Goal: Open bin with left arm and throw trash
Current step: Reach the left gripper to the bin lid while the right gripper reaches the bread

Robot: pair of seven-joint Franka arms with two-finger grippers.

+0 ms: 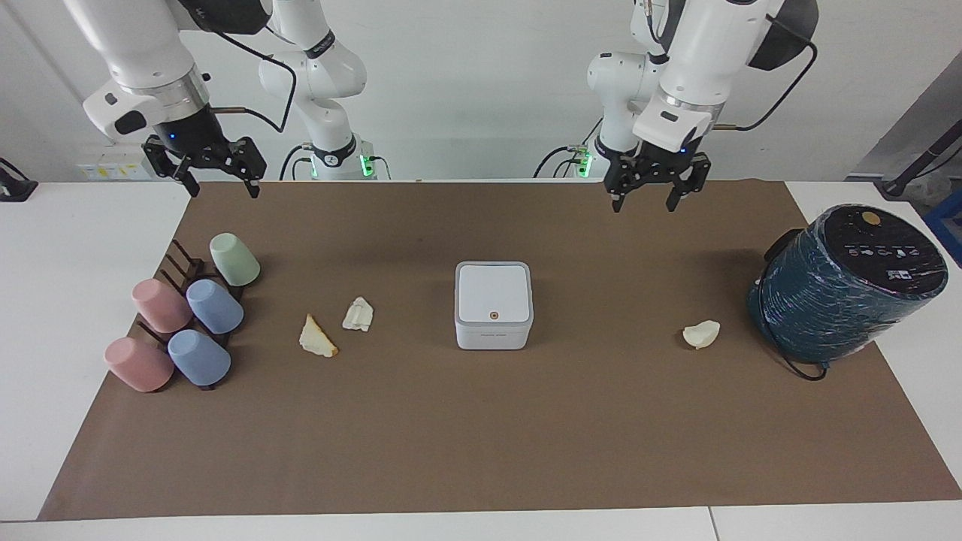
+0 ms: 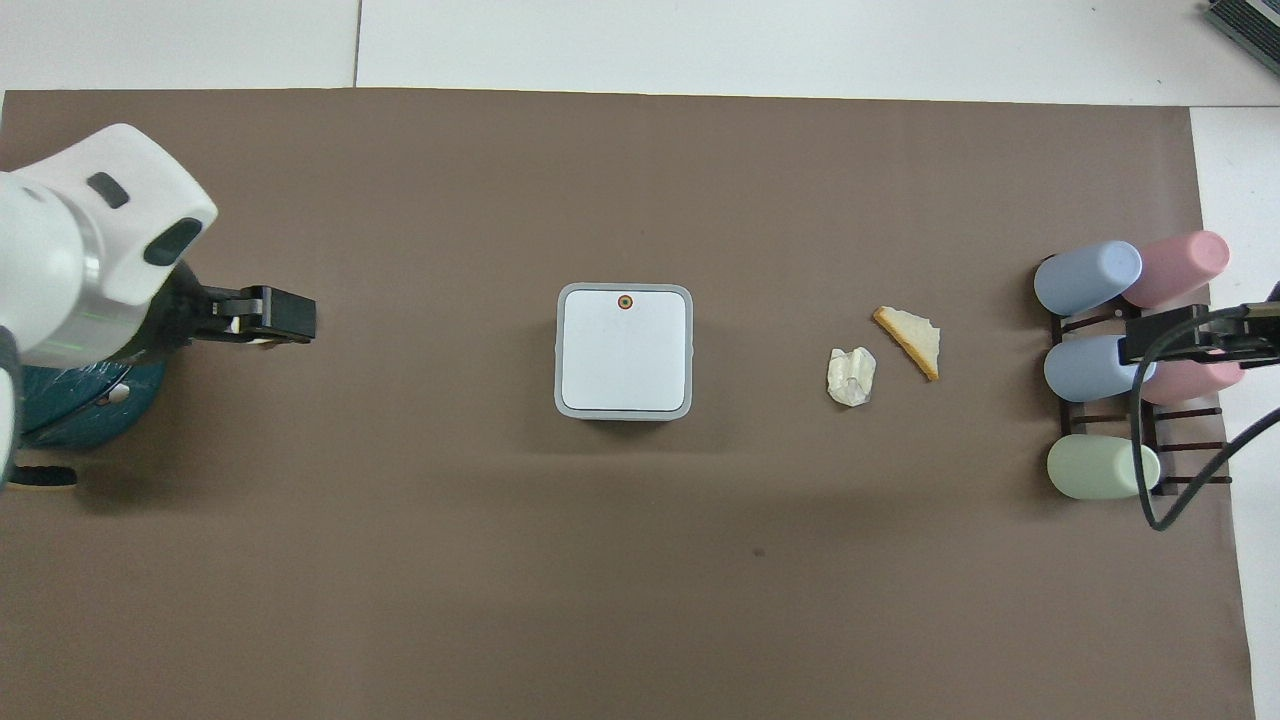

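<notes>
From across the table I see my left gripper [image 1: 652, 197] open and empty, raised over the mat [image 1: 481, 451], the closed bin [image 1: 493, 303] mid-mat. Overhead, that gripper covers the rounded trash scrap [image 1: 701, 333]. The right gripper [image 1: 216, 179], seemingly open too, waits over the cups [image 1: 214, 306].

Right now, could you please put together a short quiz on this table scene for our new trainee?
1. True or false: the lid of the bin is shut.
2. How many trash scraps lie on the brown mat?
3. The left gripper is: A) holding a scrap, B) pressing on the lid, C) open in the air, holding nothing.

Key:
1. True.
2. Three: the yellowish wedge and the crumpled scrap toward the right arm's end, and the rounded scrap beside the dark-teal cylinder.
3. C.
</notes>
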